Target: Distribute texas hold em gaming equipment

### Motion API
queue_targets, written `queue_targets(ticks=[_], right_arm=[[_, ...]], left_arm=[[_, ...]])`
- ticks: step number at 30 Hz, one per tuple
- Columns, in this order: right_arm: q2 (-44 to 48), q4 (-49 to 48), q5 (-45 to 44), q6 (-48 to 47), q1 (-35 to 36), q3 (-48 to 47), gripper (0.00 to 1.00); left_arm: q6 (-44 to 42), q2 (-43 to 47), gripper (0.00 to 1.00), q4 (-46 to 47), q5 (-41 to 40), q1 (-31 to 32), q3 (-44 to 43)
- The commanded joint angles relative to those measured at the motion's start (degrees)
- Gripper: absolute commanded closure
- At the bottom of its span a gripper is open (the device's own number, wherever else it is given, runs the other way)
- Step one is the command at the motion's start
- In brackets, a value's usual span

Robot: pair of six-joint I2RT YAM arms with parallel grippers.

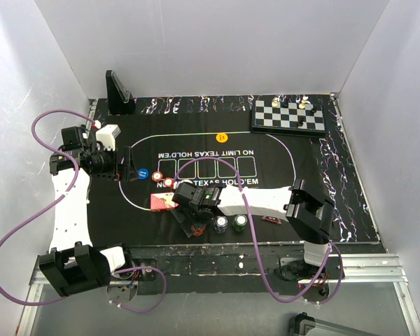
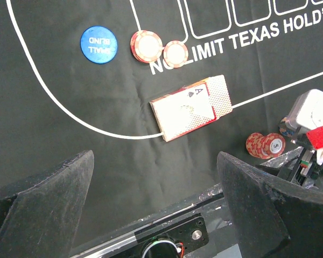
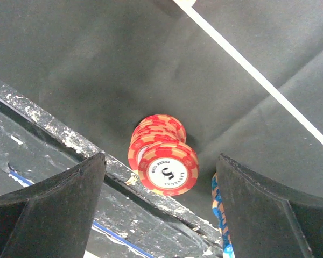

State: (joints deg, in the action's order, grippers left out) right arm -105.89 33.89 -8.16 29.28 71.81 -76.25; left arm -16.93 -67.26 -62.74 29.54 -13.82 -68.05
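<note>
A deck of red-backed playing cards lies on the mat with an ace face up on top; the top view shows the deck just left of my right wrist. Two red poker chips sit beside a blue button. A toppled stack of red chips lies at the mat's near edge, between the fingers of my open right gripper without touching either. My left gripper hangs open over bare mat, nothing in it. Green and purple chips, a red marker and a yellow button also lie on the mat.
The chessboard with its pieces sits at the back right. A black stand is at the back left. The black mat ends at a scuffed table edge near the chips. A blue-striped chip stack stands beyond my right finger.
</note>
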Motion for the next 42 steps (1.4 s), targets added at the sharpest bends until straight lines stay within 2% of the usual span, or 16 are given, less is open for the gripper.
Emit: queue_targets(ticks=[1, 26, 31, 37, 42], right_arm=[[1.1, -0.8, 0.3, 1.5, 0.8, 0.2, 0.12], [-1.7, -0.2, 0.3, 1.6, 1.0, -1.7, 0.44], [-2.6, 0.0, 0.8, 1.5, 1.0, -2.5, 0.45], [-3.5, 0.5, 1.0, 1.5, 1.0, -3.1, 0.41], [-3.2, 0.3, 0.9, 1.4, 1.0, -3.1, 0.42]], left_arm=[[-0.1, 1.4, 0.00, 0.0, 1.4, -0.3, -1.9], [-0.4, 1.9, 0.00, 0.2, 0.7, -0.4, -2.7], [-0.6, 2.0, 0.00, 0.3, 0.6, -0.4, -2.3], [-0.9, 2.0, 0.00, 0.3, 0.9, -0.4, -2.3], [-1.1, 2.1, 0.00, 0.2, 0.9, -0.3, -2.3]])
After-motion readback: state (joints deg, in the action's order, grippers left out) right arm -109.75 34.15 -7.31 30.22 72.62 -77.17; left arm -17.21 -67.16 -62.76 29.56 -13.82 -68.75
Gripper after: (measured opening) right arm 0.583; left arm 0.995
